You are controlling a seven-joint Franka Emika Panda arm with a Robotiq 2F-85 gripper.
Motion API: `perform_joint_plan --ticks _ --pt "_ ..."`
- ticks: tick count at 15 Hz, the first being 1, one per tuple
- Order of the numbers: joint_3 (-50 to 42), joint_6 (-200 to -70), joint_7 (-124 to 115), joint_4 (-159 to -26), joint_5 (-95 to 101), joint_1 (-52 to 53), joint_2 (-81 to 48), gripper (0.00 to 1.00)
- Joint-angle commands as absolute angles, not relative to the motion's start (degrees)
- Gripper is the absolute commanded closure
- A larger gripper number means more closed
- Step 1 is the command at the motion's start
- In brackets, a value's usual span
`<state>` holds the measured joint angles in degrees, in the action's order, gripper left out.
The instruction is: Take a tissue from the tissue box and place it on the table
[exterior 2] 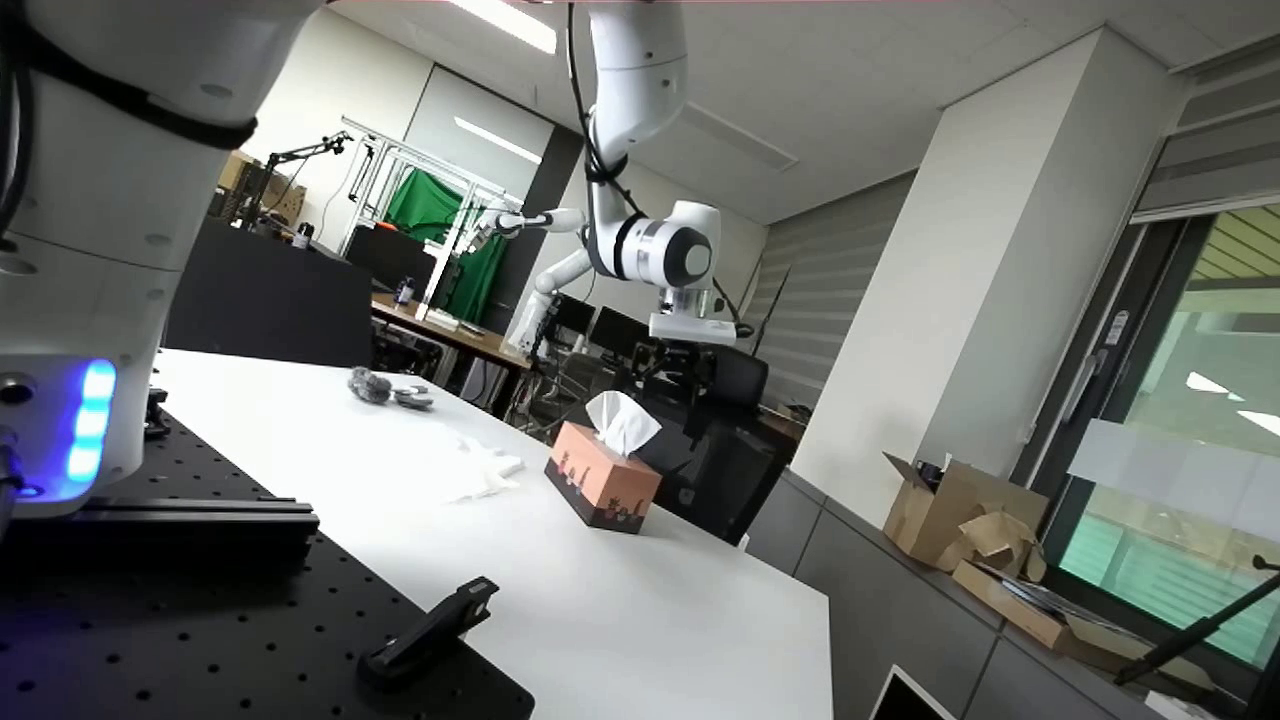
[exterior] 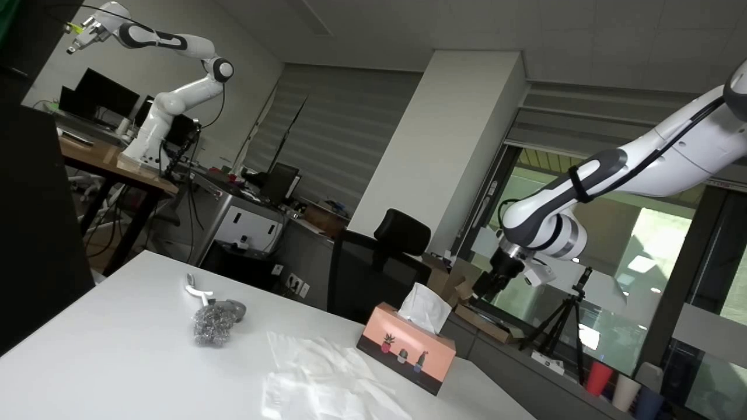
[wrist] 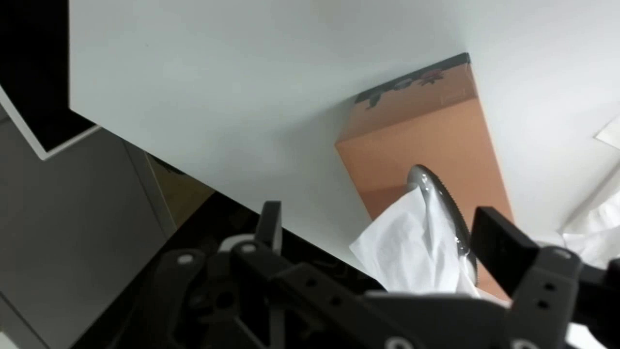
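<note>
The tissue box [exterior: 402, 351] is salmon and black with plant pictures. It stands on the white table [exterior: 117, 356] near the edge in both exterior views [exterior 2: 600, 478]. A white tissue [exterior: 425, 309] sticks up from its slot, also in an exterior view [exterior 2: 621, 422]. In the wrist view the tissue [wrist: 411, 247] rises from the dark oval slot of the box [wrist: 450, 145]. My gripper [wrist: 385, 225] is open above the box, its fingers apart on either side of the tissue, with nothing between them. It also shows above the box in both exterior views [exterior: 483, 287] [exterior 2: 672, 370].
Loose white tissues [exterior: 327, 379] lie spread on the table beside the box, also in an exterior view [exterior 2: 480, 470]. A grey scrubber-like object [exterior: 216, 321] lies farther along the table. A black chair [exterior: 373, 274] stands behind the table edge. A black stapler-like object [exterior 2: 430, 635] sits on the black perforated base.
</note>
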<state>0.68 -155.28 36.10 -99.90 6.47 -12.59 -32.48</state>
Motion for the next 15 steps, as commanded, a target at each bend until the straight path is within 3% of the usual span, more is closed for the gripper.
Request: perform_joint_plan --ticks 1,7,13,14,15 --pt "6.11 -151.15 44.02 -88.46 4.59 -16.03 -41.11 0.00" --pt "9.50 -145.50 54.40 -71.51 4.04 -15.36 -55.28 0.00" --pt "12.29 -146.84 62.40 -64.35 3.29 -13.90 -61.46 0.00" --pt "11.86 -147.14 62.78 -63.62 3.60 -13.23 -61.80 0.25" --pt "11.29 -146.87 62.72 -62.83 3.80 -12.51 -61.98 0.26"
